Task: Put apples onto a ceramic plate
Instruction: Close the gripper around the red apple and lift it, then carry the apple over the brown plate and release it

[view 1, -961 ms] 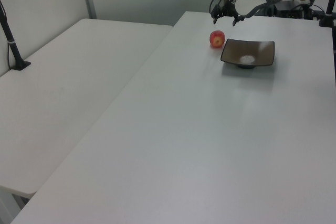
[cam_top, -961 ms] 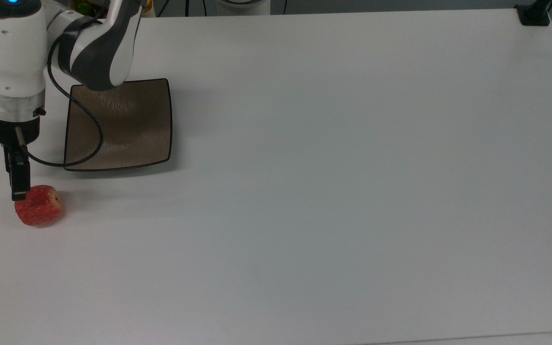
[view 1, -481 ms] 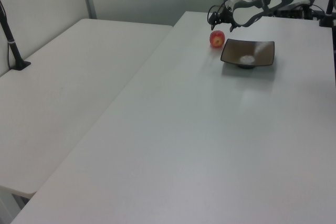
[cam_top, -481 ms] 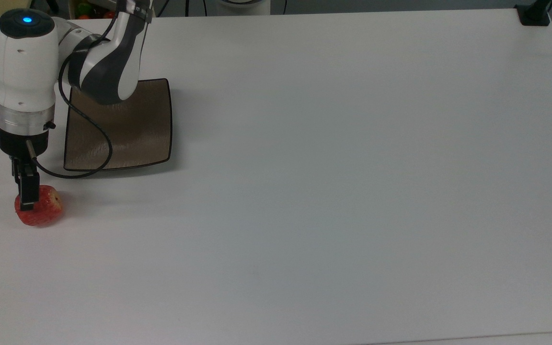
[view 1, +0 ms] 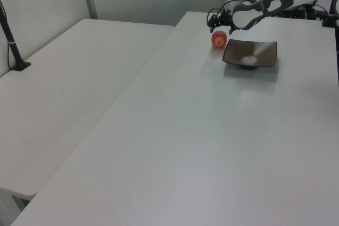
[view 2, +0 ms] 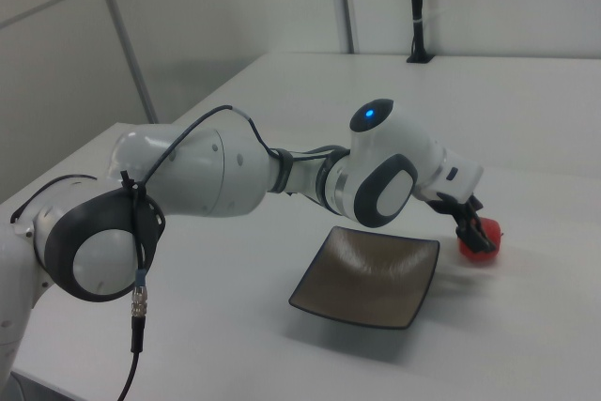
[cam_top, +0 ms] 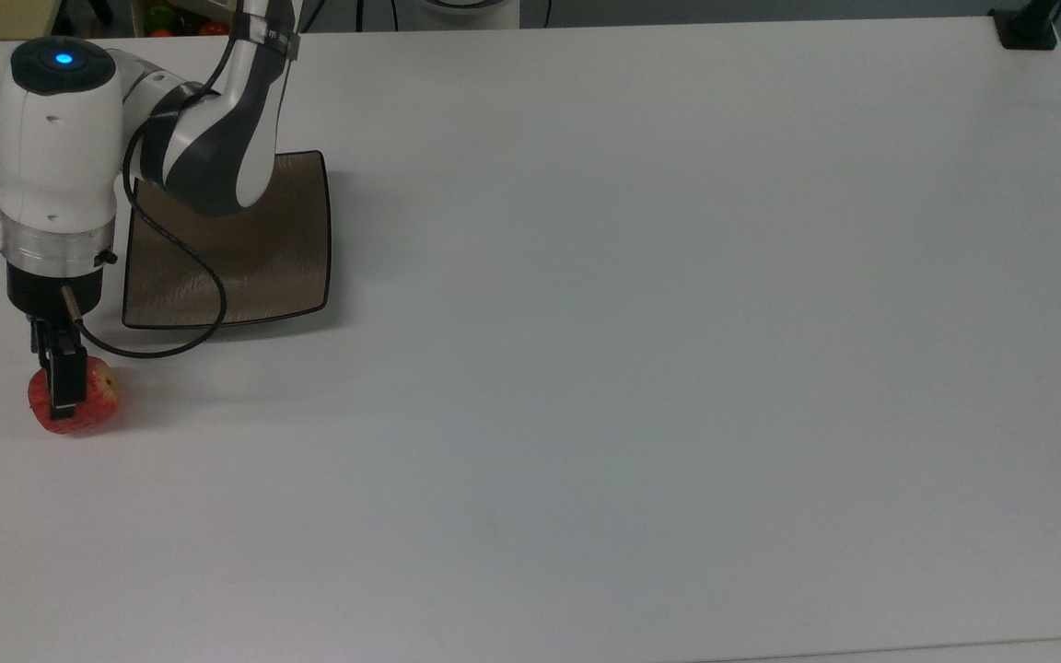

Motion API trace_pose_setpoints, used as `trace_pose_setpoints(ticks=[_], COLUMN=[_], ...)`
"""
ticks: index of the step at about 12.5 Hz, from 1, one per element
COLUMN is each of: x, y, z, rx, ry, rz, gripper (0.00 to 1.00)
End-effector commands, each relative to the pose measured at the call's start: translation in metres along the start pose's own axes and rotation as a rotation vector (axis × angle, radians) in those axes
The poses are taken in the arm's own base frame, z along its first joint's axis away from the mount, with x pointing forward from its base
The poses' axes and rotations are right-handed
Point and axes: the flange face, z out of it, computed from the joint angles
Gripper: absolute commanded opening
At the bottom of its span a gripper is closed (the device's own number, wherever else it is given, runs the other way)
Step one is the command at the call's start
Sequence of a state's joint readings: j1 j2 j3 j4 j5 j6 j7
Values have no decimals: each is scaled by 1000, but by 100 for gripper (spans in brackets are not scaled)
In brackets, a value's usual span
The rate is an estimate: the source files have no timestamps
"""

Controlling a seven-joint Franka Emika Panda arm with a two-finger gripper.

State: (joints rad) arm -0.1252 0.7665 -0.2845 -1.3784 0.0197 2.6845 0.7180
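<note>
Apple [cam_top: 88, 402]: we find it on the white counter [cam_top: 641, 350], at the top view's lower left, just below the plate [cam_top: 254, 258] and apart from it. Hand [cam_top: 63, 394]: we see it down over the apple, one dark finger [cam_top: 64, 385] across the fruit's top; it is open and not gripping yet. Plate: brown, square, bare. Room: we note a second white table [view 1: 69, 88] at the left view's left and pale wall panels behind it.
</note>
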Motion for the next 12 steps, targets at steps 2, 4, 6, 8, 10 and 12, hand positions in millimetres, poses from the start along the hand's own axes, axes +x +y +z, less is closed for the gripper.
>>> trace_pose_setpoints(ticks=[2,4,6,8,10,12], x=[-8,-13,-16,-14,0,21], y=[-6,-9,-12,-11,-10,-5], z=[12,13,13,12,-5,-39], rx=[-10,-26,-22,-22,-3,32], ry=[16,28,23,24,35,43], rz=[-25,-83,-84,-65,-46,-15], gripper=[100,73,58,58,58,59])
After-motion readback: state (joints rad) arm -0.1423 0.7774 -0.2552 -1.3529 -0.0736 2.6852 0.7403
